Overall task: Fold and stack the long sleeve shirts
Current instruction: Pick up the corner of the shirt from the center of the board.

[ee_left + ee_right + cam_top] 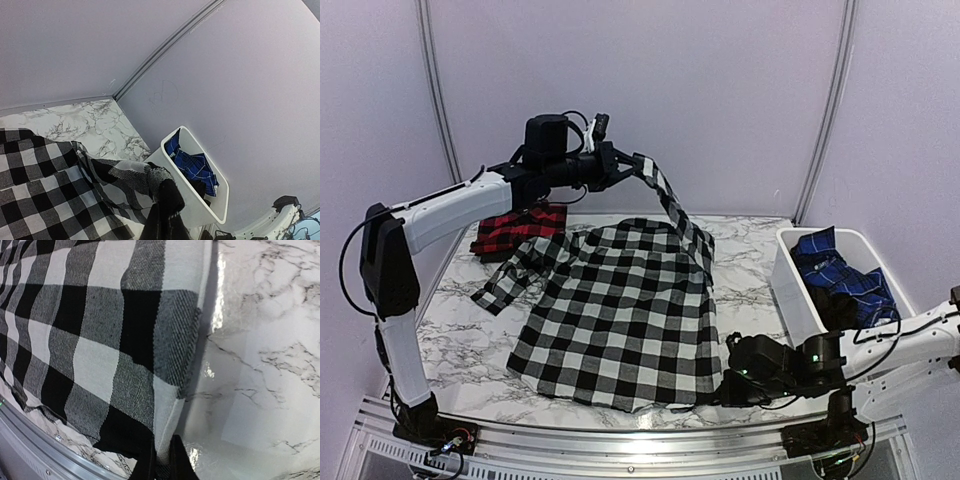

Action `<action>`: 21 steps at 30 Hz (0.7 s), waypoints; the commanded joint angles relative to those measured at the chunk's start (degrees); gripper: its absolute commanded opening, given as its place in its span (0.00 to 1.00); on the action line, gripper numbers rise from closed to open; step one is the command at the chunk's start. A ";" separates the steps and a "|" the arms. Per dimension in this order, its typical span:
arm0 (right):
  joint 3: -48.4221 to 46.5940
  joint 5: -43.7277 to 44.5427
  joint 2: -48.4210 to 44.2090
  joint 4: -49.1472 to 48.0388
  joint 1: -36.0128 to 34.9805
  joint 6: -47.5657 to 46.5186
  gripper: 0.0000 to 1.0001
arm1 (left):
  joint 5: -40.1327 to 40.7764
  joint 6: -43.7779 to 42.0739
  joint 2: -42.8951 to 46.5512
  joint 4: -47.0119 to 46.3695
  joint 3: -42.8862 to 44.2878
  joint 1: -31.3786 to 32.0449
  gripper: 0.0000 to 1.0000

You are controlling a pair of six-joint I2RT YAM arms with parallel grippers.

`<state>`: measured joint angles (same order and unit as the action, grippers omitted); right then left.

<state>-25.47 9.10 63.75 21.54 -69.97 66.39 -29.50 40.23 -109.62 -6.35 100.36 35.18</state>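
Note:
The black-and-white check shirt (620, 310) lies spread on the marble table (470, 350). My left gripper (630, 165) is shut on its right sleeve (670, 205) and holds it high above the back of the table; the cuff bunches at my fingers in the left wrist view (162, 182). My right gripper (725, 385) is shut on the shirt's near right hem corner (162, 435) at table level. The red-and-black check shirt (520, 230) lies folded at the back left.
A white bin (800, 290) with blue plaid clothes (845, 275) stands at the right; it also shows in the left wrist view (200, 175). The shirt's left sleeve (515, 275) lies toward the table's left. Walls enclose the back and sides.

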 commanded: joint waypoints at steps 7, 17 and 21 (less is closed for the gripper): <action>-11.32 6.76 6.41 6.77 -5.28 2.55 0.00 | 0.12 -2.86 -0.16 1.51 6.45 -3.98 0.00; -24.60 5.11 20.55 2.43 -6.31 -5.71 0.00 | -1.15 -3.40 4.68 1.00 0.01 -10.86 0.00; -29.50 2.02 27.04 -0.97 -5.54 -9.41 0.01 | -2.17 -3.71 5.60 1.23 -2.32 -13.75 0.00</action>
<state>-50.37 13.37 86.24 24.58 -75.79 61.58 -30.00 38.00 -107.31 -4.58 99.79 23.75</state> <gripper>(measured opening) 0.008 0.015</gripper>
